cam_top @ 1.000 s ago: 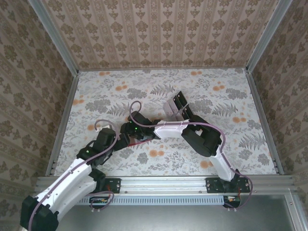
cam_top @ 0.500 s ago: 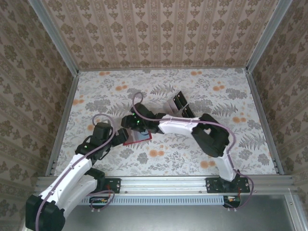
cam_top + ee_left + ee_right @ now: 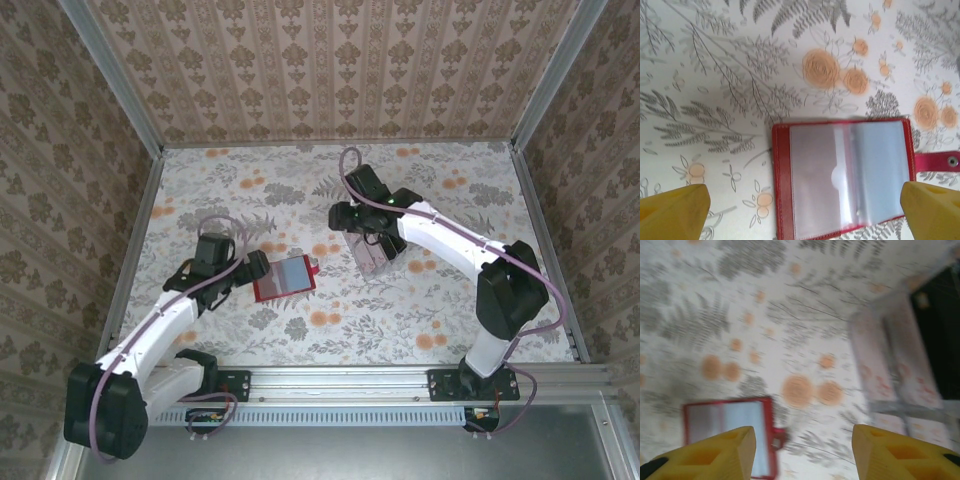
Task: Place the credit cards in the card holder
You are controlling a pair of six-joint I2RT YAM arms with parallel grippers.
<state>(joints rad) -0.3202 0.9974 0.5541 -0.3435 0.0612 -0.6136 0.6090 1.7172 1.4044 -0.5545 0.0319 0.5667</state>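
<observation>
The table [image 3: 440,300], covered with a fern-and-flower print, is fenced by patterned walls [image 3: 340,70], whose tops are cut off in the overhead view.

The right arm [image 3: 450,235] reaches from its base up and across to the far middle of the table. The left arm [image 3: 150,330] stretches toward the near middle.

The right gripper [image 3: 347,216] hangs over the far end of a clear plastic tray [image 3: 368,250] and hides that end from above. In its own camera the right gripper [image 3: 805,452] shows two yellow fingertips standing moderately apart with bare cloth between them. That picture is blurred. The tray [image 3: 900,405] lies at the right with pale pinkish faces in it, apparently the credit cards [image 3: 875,360], and a dark part cut off by the edge. The cards cannot be counted.

The left gripper [image 3: 250,268] sits just beside the left edge of the card holder [image 3: 283,277], its jaws spread wide. In the left wrist view the gripper [image 3: 803,210] grips nothing, and only its fingertips show at the bottom corners.

The card holder [image 3: 845,175] lies open and flat on the cloth, well apart from the tray, its near edge cut off. Whether its cloudy pockets contain a card cannot be told. Its snap strap [image 3: 937,161] sticks out to the right.
</observation>
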